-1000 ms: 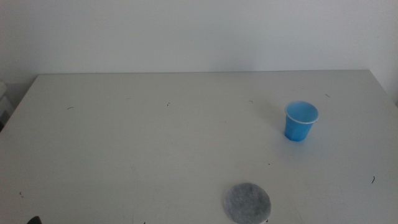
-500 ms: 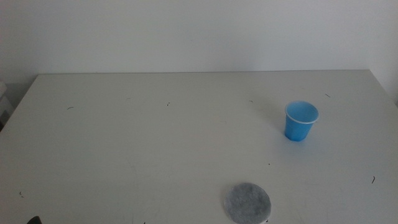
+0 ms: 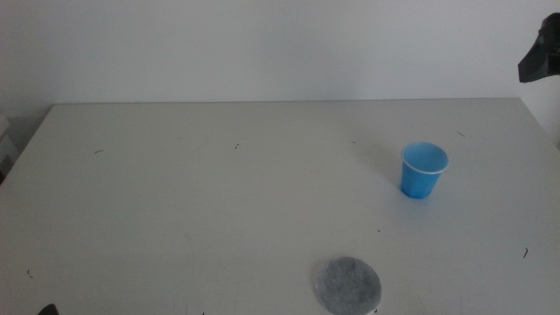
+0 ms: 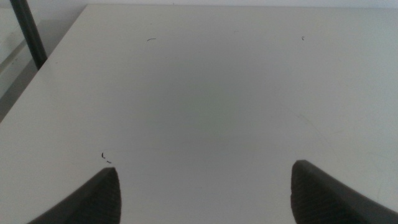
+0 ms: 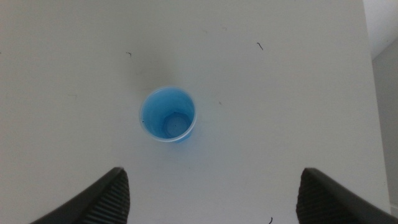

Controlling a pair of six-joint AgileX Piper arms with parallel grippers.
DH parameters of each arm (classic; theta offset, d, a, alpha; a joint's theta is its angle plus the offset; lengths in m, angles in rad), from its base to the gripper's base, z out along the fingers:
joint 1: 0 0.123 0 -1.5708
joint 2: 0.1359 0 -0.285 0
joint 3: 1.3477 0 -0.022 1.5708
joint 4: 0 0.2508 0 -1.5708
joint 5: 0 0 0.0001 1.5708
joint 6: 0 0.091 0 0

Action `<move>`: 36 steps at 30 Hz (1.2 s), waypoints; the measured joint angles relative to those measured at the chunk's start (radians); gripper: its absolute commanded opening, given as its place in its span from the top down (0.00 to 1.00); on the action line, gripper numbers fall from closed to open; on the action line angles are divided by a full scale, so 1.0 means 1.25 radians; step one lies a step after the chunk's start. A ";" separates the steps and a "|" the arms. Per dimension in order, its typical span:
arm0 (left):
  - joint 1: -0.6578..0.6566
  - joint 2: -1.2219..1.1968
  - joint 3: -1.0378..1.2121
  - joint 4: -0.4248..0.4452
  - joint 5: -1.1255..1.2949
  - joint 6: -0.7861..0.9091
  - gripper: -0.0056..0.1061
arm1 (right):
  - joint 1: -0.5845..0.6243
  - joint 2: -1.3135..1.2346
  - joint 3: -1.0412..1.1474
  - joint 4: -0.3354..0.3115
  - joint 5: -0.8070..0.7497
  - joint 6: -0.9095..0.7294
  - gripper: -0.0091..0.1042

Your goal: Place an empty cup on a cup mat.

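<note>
The blue cup (image 3: 423,170) stands upright and empty on the right side of the white table (image 3: 219,201). The round grey cup mat (image 3: 348,285) lies flat near the front edge, apart from the cup. My right arm (image 3: 540,52) shows only as a dark part at the upper right edge. My right gripper (image 5: 211,190) is open, high above the table, with the cup (image 5: 168,114) seen from above, beyond the jaw tips. My left gripper (image 4: 205,186) is open and empty over bare table at the front left.
A dark post (image 4: 28,34) stands off the table's left edge. The table's right edge (image 5: 371,74) runs well to the right of the cup. A dark bit (image 3: 45,309) shows at the bottom left edge of the middle view.
The right arm has come into the middle view at the upper right edge. The cup and the mat have not moved.
</note>
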 measured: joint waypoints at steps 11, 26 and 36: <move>0.000 0.000 0.000 0.000 0.000 0.000 0.01 | 0.015 0.232 -0.097 -0.009 0.041 0.000 0.23; 0.000 0.000 0.000 0.000 0.000 0.000 0.01 | 0.047 0.438 -0.102 0.002 -0.090 0.000 0.32; 0.000 0.000 0.000 0.000 0.000 0.000 0.01 | 0.047 0.539 -0.102 0.005 -0.158 0.000 0.47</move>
